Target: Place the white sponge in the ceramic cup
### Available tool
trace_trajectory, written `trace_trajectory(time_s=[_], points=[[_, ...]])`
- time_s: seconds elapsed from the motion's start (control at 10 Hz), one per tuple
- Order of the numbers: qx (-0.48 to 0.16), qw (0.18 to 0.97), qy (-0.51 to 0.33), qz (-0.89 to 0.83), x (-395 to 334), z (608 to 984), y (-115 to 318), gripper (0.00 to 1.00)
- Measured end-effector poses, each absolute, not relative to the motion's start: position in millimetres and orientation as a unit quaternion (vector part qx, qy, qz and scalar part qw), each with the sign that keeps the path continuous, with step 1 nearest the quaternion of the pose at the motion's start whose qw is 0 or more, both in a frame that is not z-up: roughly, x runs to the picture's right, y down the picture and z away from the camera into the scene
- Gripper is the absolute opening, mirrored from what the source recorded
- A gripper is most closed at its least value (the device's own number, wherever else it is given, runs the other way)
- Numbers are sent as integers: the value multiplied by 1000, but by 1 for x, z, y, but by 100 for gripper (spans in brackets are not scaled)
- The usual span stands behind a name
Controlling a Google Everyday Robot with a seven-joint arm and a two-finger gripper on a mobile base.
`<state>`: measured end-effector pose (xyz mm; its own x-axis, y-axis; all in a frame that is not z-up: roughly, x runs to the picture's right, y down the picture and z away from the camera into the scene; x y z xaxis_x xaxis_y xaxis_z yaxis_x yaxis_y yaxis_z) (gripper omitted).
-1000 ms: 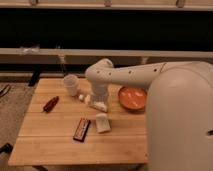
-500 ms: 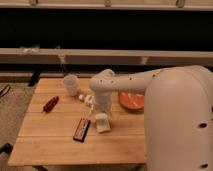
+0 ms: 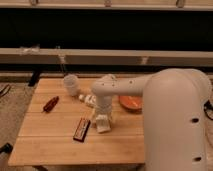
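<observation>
Against half a second ago, the arm (image 3: 131,85) reaches lower and nearer the middle of the wooden table (image 3: 55,146). Its wrist now stands straight over the white sponge (image 3: 104,128), and the robot's pale body fills more of the right side of the frame. The sponge itself lies where it lay before, at the centre of the table, just right of the dark bar with red (image 3: 82,129).

The gripper (image 3: 101,120) points down and is open over the sponge. It is not closed on the sponge but merely set over it, though the two pale shapes run together.

Nearly the whole sponge shows. It lies flat on the wood, and its long axis seems to run from the upper left to the lower right of the frame.

The ceramic cup (image 3: 71,84) stands upright in the upper left of the table, well apart from the sponge. Between them, near the arm, lies a small white bottle (image 3: 88,99). A red-handled tool (image 3: 50,103) lies at the left, and the orange bowl (image 3: 131,104) shows partly behind the arm at the right.
</observation>
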<state>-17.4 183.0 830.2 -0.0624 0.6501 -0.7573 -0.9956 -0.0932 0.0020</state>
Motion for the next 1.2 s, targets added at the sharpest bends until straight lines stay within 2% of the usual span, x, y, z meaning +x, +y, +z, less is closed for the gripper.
trace_trajectory(time_s=[0.5,1.0,1.2], points=[[-301,620,286,665,-14,846,186,78],[-289,620,295,667,-10,850,181,28],[-285,612,288,680,-10,842,162,6]])
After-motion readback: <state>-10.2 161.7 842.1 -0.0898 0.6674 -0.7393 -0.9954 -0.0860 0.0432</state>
